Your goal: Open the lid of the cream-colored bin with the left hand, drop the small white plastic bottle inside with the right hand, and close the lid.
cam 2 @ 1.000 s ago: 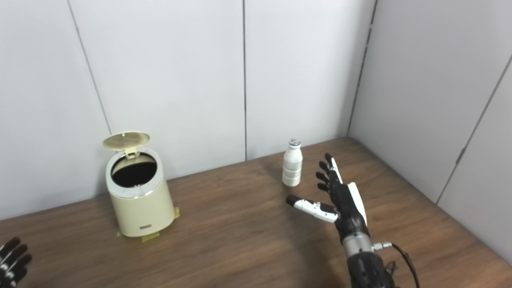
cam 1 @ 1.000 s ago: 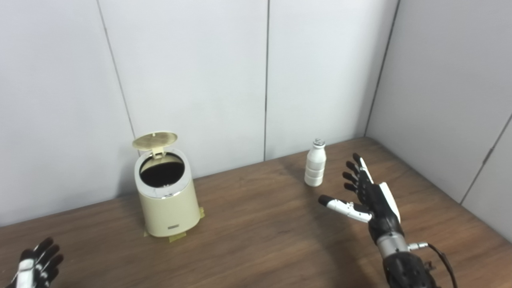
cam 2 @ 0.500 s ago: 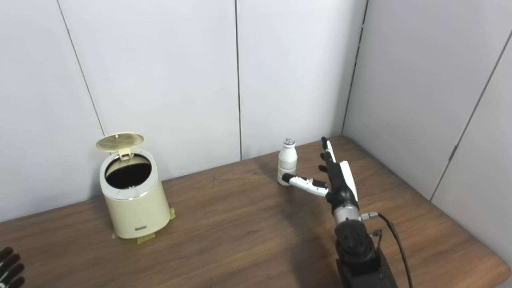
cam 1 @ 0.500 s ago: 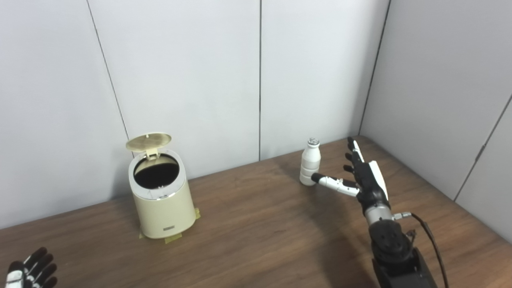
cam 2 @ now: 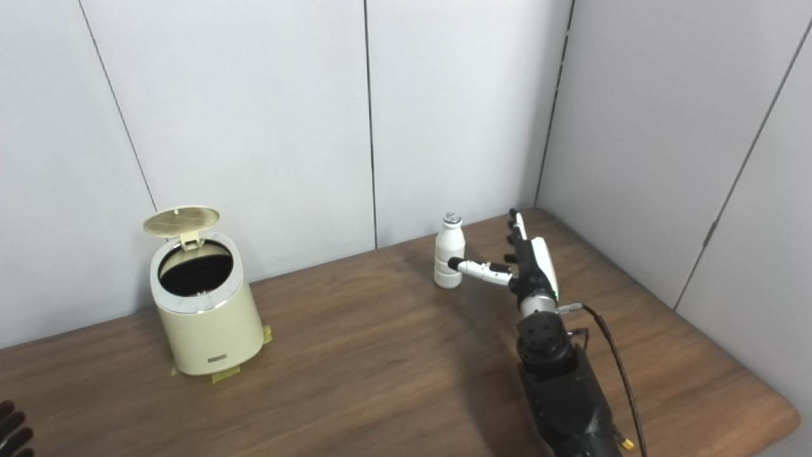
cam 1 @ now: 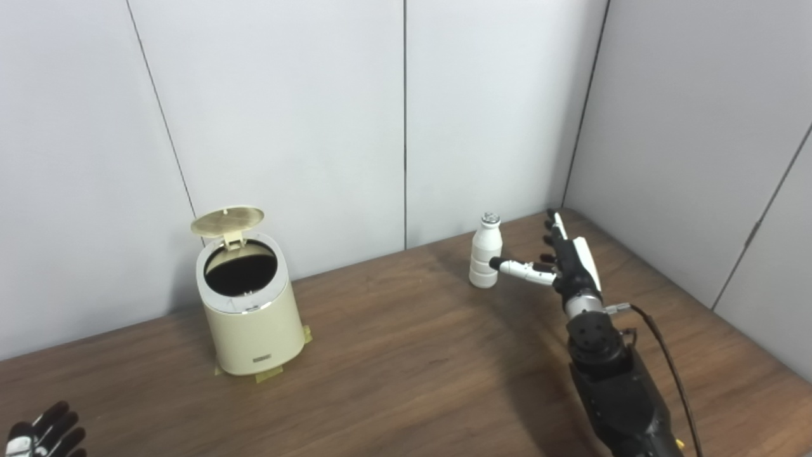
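Bin [cam 1: 248,304]: lid [cam 1: 228,219] up.
Right robot hand [cam 1: 566,263]: spread beside the bottle [cam 1: 485,259], thumb in front of it.
Left robot hand [cam 1: 38,437]: idle, state unclear.
Next: close fingers, lift.

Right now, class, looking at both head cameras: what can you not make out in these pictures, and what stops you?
1. Left hand: cut off by the bottom-left corner in both views; open or shut unknown.
2. Bin interior: too dark to show contents.
3. Right hand thumb contact with the bottle: too small to confirm.
4. Label on the bin front: too small to read.
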### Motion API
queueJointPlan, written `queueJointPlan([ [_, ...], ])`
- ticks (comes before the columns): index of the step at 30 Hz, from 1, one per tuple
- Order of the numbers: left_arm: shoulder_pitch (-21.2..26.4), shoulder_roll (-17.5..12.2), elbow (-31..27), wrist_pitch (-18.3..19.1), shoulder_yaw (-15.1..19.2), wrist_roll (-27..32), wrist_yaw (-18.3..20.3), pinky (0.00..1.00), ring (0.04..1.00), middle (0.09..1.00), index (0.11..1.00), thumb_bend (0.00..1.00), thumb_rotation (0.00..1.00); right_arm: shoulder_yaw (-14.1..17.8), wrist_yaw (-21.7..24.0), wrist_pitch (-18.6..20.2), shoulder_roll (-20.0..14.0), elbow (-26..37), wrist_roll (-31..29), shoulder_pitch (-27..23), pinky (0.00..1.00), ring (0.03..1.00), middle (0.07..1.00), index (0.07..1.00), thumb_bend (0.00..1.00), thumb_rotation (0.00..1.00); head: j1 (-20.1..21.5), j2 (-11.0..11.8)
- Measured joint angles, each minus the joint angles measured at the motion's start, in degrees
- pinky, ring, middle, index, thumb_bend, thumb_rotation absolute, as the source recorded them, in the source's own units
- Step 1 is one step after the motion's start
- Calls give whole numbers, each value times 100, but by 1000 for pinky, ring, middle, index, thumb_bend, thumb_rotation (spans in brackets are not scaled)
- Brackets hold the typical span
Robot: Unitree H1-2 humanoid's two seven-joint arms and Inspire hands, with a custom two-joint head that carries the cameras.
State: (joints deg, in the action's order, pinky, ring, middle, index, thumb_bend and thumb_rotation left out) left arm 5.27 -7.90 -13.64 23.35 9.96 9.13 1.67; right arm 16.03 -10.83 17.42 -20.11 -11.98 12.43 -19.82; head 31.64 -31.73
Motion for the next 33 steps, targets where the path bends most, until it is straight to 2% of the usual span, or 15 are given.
queueJointPlan([
  [1,0,5,-31,22,1,0,-13,901,899,891,906,378,855,-69,0,0,-41,-72,21,-53,812,914,955,994,929,295,-9,0],
  [4,6,17,-120,53,1,2,-69,909,904,896,909,375,846,-198,4,-1,-157,-161,69,-193,832,923,954,998,933,296,-17,-9],
  [8,15,15,-135,75,-23,2,-86,904,898,893,906,352,821,-405,16,2,-320,-403,122,-381,781,904,950,993,950,262,-18,-26],
  [12,16,15,-169,185,-36,3,-104,922,913,910,927,325,828,-612,79,36,-336,-638,197,-473,775,912,967,988,917,239,-44,-44],
  [14,17,16,-201,259,-51,2,-114,925,911,903,922,303,814,-767,138,35,-351,-849,253,-513,748,893,957,978,936,246,-53,-53],
  [19,34,15,-364,289,-56,-5,-139,928,910,901,922,289,799,-1053,179,27,-410,-1116,423,-536,776,903,942,968,952,242,-70,-62],
  [22,33,16,-365,315,-66,-3,-140,933,909,903,925,292,798,-1091,160,21,-470,-1135,491,-549,817,925,941,975,956,249,-88,-105],
  [24,31,9,-372,345,-67,-4,-146,927,908,904,927,288,840,-1111,117,16,-485,-1228,512,-569,833,931,943,975,958,259,-114,-105],
  [30,22,-5,-517,360,-65,12,-157,945,917,906,927,269,917,-1159,-17,-19,-482,-1332,517,-568,810,923,944,962,938,242,-141,-123],
  [33,18,-21,-518,360,-65,17,-162,945,914,899,923,266,903,-1168,-64,-59,-479,-1387,517,-569,810,919,943,961,933,249,-141,-132],
])
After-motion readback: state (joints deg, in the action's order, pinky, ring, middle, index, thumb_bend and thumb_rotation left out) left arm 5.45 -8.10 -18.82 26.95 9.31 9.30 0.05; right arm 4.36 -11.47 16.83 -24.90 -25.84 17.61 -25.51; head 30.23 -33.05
